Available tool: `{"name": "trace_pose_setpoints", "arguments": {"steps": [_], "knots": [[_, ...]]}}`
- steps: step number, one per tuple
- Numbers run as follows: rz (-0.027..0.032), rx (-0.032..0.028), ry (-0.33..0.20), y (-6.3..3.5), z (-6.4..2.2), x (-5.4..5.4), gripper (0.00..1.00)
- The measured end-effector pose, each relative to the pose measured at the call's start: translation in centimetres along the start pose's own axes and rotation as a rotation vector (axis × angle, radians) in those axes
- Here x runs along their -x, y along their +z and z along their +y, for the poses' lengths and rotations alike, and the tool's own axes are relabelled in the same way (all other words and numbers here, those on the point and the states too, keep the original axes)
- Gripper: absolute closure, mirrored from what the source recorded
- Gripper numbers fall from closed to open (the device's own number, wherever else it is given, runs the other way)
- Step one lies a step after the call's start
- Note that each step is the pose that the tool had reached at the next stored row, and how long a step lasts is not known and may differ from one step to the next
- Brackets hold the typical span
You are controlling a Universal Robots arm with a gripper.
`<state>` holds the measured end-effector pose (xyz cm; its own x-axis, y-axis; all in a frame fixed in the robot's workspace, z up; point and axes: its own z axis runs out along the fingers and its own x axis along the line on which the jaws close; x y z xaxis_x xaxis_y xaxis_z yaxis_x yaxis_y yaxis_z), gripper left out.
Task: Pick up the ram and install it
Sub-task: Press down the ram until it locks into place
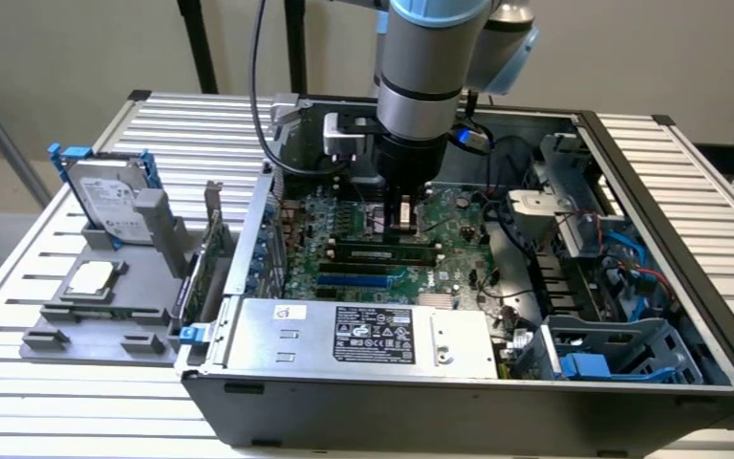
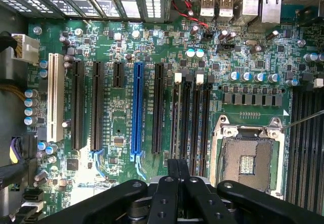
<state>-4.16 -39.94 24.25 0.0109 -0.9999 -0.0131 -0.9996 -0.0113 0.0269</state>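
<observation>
The arm (image 1: 424, 67) is held upright over the open case (image 1: 469, 382), its wrist lowered inside above the motherboard (image 1: 367, 263). The claw (image 1: 401, 218) is seen closed, its fingers (image 2: 177, 171) pressed together with nothing visibly held between them, poised just over the board beside the empty processor socket (image 2: 248, 158). The ram (image 1: 386, 254), a long dark-green stick, is seen lying seated in a slot on the board, near the claw, toward the power supply (image 1: 367, 335).
</observation>
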Motion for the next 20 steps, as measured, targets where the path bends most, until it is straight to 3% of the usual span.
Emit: {"name": "trace_pose_setpoints", "arguments": {"steps": [3, 15, 17, 19, 20], "knots": [[0.0000, 0.0000, 0.000, 0.02, 0.00, 0.0, 0.89], [0.0024, 0.0008, 0.000, 2.01, -0.02, 0.0, 0.89], [0.0038, 0.0014, 0.000, 1.88, 0.01, -0.1, 0.89], [-0.0020, -0.0003, 0.000, 1.35, 0.00, 0.0, 0.89], [-0.0012, -0.0002, 0.000, 0.89, 0.01, 0.0, 0.89]]}}
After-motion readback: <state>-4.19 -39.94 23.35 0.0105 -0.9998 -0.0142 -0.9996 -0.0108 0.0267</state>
